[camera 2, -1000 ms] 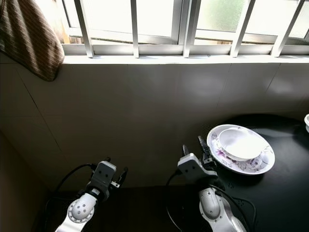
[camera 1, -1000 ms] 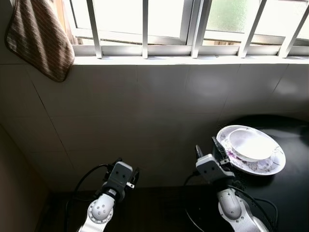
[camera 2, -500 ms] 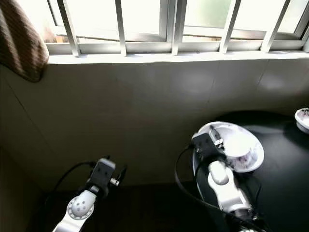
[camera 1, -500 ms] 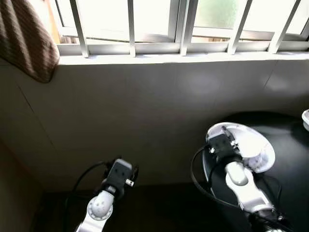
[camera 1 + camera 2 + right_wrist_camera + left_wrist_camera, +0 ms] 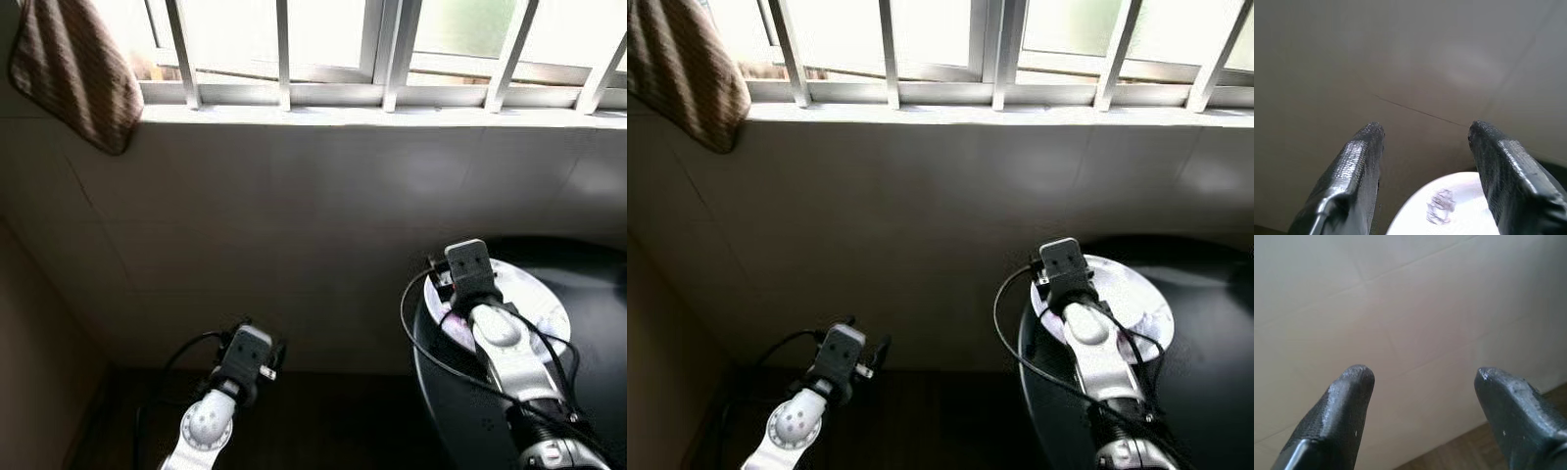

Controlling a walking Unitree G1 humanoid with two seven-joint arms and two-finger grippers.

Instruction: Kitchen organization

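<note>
Pale tiled wall rises behind a dark round worktop, under a barred window. On the worktop's near-wall edge sits a white plate with a purple floral print. Over its rim hovers the right pincer, its 2 fingers spread wide, grasping nothing. Well apart, the left pincer faces the wall, also released. A striped brown cloth hangs by the window.
</note>
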